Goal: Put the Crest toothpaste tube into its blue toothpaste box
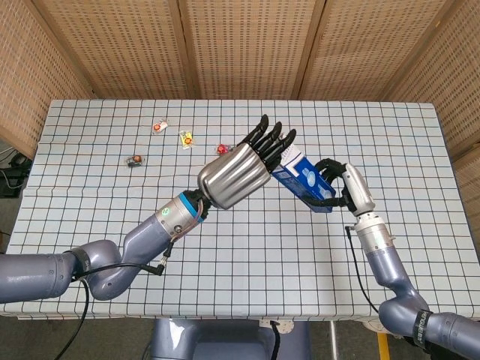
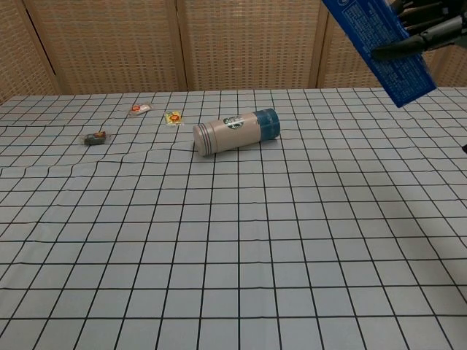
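The blue toothpaste box [image 1: 301,175] hangs above the table, tilted steeply, with my right hand [image 1: 336,187] gripping its lower end. In the chest view the box [image 2: 379,40] slants across the top right corner, and dark fingers of the right hand [image 2: 422,33] wrap it. My left hand [image 1: 244,169] is raised beside the box's upper end with its fingers [image 1: 271,140] stretched out and apart, holding nothing I can see. It covers the box's open end. No toothpaste tube shows in either view.
A beige bottle with a teal cap [image 2: 236,131] lies on its side mid-table, hidden behind my left hand in the head view. Small wrapped sweets [image 2: 139,109] [image 2: 173,117] [image 2: 95,138] lie at the far left. The checked tablecloth [image 1: 300,255] covers the table.
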You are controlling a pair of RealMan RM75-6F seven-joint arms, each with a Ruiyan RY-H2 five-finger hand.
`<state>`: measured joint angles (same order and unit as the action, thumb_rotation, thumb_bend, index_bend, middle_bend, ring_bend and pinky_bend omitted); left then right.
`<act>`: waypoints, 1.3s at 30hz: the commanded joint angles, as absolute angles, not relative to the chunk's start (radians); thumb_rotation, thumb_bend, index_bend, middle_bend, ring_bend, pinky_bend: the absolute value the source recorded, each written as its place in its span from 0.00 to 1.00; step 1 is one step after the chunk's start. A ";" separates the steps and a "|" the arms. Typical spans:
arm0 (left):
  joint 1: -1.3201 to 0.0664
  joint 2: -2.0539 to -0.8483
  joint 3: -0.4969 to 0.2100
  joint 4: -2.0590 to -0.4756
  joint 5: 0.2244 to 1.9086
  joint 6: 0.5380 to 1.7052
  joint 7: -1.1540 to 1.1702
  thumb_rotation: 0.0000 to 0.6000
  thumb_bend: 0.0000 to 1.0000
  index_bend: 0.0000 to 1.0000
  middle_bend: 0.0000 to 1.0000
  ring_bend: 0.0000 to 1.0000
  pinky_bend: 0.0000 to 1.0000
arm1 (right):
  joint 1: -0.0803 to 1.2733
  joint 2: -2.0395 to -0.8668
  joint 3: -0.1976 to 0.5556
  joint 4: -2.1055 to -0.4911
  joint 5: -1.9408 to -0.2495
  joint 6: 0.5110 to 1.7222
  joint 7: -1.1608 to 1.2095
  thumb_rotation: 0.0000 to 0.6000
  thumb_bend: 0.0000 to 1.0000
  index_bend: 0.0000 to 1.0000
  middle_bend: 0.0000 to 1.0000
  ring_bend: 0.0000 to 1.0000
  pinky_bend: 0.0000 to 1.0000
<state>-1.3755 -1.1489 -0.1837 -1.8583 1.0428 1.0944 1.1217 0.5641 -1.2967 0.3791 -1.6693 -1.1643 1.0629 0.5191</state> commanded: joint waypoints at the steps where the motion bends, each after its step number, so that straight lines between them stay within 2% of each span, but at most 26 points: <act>1: -1.352 -1.131 -0.199 -1.867 1.062 1.116 1.091 1.00 0.15 0.20 0.07 0.11 0.15 | 0.554 -1.318 0.392 -1.652 -1.166 1.073 0.579 1.00 0.24 0.83 0.65 0.69 0.69; 8: -1.288 -1.115 -0.203 -1.892 1.091 1.166 1.035 1.00 0.15 0.20 0.07 0.11 0.15 | 0.535 -1.342 0.403 -1.630 -1.158 1.083 0.661 1.00 0.24 0.83 0.65 0.69 0.69; 14: -1.209 -1.114 -0.171 -1.920 1.094 1.206 0.991 1.00 0.15 0.21 0.07 0.11 0.15 | 0.526 -1.337 0.369 -1.599 -1.192 1.105 0.574 1.00 0.24 0.83 0.65 0.69 0.69; 24: -0.975 -1.134 -0.063 -2.007 1.087 1.327 0.839 1.00 0.13 0.22 0.07 0.11 0.15 | 0.498 -1.355 0.222 -1.484 -1.235 1.154 0.137 1.00 0.24 0.83 0.65 0.69 0.69; 34: -0.773 -1.179 0.051 -1.943 1.267 1.430 0.679 1.00 0.13 0.23 0.07 0.11 0.15 | 0.438 -1.419 0.132 -1.398 -1.211 1.145 0.038 1.00 0.24 0.83 0.65 0.69 0.69; 39: -0.710 -1.204 0.071 -1.894 1.325 1.450 0.642 1.00 0.13 0.23 0.07 0.11 0.15 | 0.418 -1.458 0.104 -1.363 -1.233 1.156 0.019 1.00 0.24 0.83 0.64 0.68 0.69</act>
<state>-0.7257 -1.1930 0.0621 -1.9076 1.3111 1.4399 0.6535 0.4236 -1.4502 0.1105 -1.3691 -1.2282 1.1531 0.0238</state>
